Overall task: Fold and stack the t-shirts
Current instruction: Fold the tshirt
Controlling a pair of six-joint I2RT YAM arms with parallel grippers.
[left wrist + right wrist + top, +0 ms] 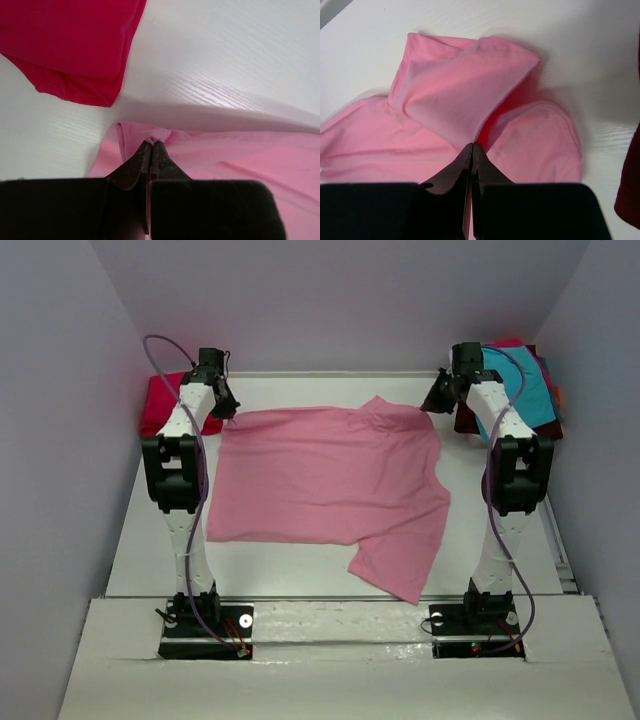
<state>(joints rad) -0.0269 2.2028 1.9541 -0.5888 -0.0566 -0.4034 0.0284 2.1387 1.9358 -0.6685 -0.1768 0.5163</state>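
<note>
A pink t-shirt [330, 480] lies spread on the white table, one sleeve trailing toward the front. My left gripper [228, 408] is shut on the shirt's far left corner; in the left wrist view a pinch of pink cloth [157, 134] shows at its tips [151, 144]. My right gripper [436, 400] is shut on the shirt's far right part; in the right wrist view the pink cloth [460, 95] is folded over just beyond its tips [472, 146].
A folded red shirt [165, 405] lies at the far left behind the left arm; it also shows in the left wrist view [65, 45]. A pile of teal, red and dark shirts [525, 390] sits at the far right. Walls stand on both sides.
</note>
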